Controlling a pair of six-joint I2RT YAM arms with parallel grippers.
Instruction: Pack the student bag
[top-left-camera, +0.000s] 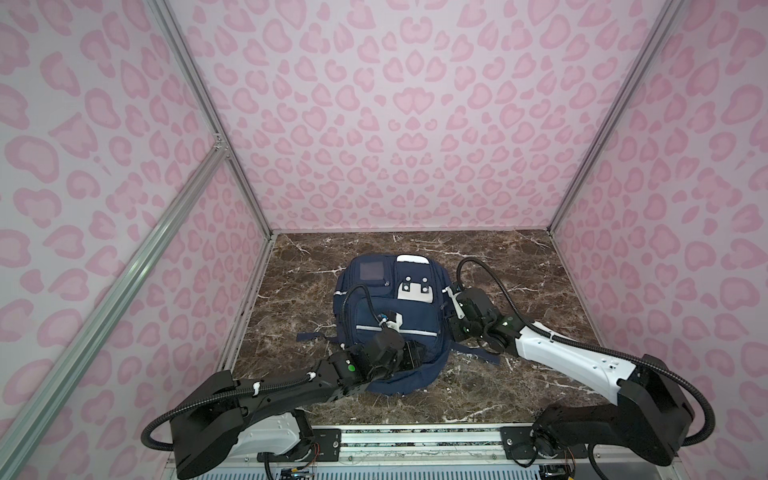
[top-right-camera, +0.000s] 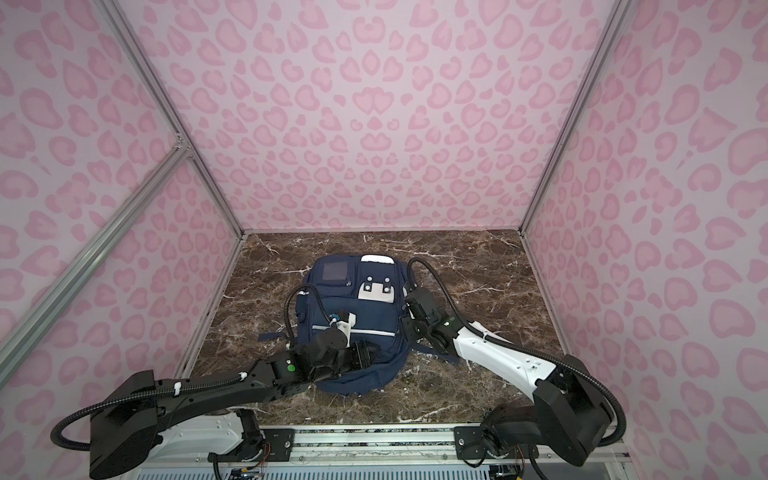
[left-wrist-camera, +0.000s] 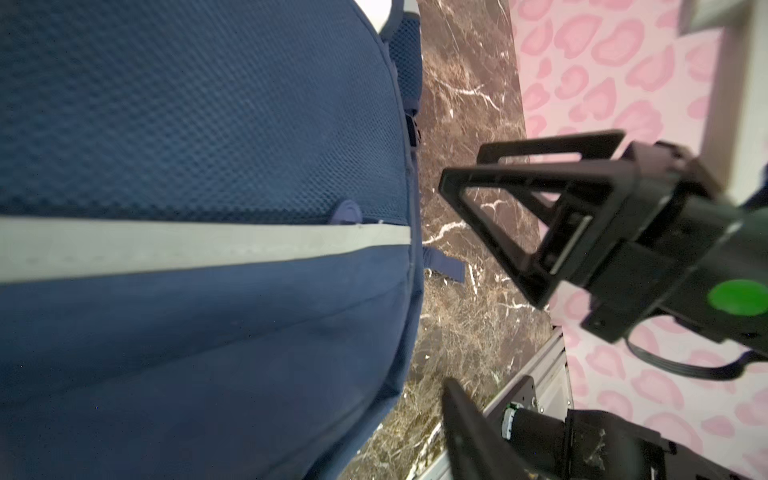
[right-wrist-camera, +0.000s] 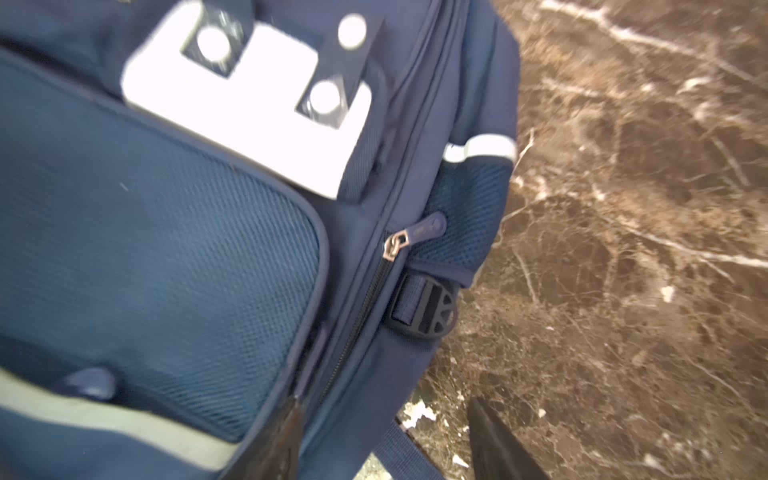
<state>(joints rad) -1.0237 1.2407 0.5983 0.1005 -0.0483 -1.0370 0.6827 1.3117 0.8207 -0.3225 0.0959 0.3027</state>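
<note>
With the left pincer (top-left-camera: 415, 355) and right pincer (right-wrist-camera: 381, 430) both wide and empty at its edges, the student bag (top-left-camera: 415, 322) lies front-up on the middle of the table (top-left-camera: 519, 266), soft and floppy, probably best gripped by its white top handle (top-left-camera: 412, 258) or zip pull (right-wrist-camera: 428, 226).

1. Student bag (top-left-camera: 415, 320): in both top views its near end is only partly hidden under the left arm (top-left-camera: 291, 384). The left gripper (top-left-camera: 411, 353) reads there as a dark mass, jaws not discernible.
2. Left wrist view: the bag is cut off on 3 sides. Only 1 finger (left-wrist-camera: 465, 424) shows beside the bag, itself cut off.
3. Right wrist view: motion-blurred, with the bag cut off on 3 sides. The white flap (right-wrist-camera: 249, 108) is smeared and the zip pull (right-wrist-camera: 428, 226) marking is unreadable. The right gripper (right-wrist-camera: 384, 401) shows 2 fingertips only; contact with the bag undetermined.
</note>
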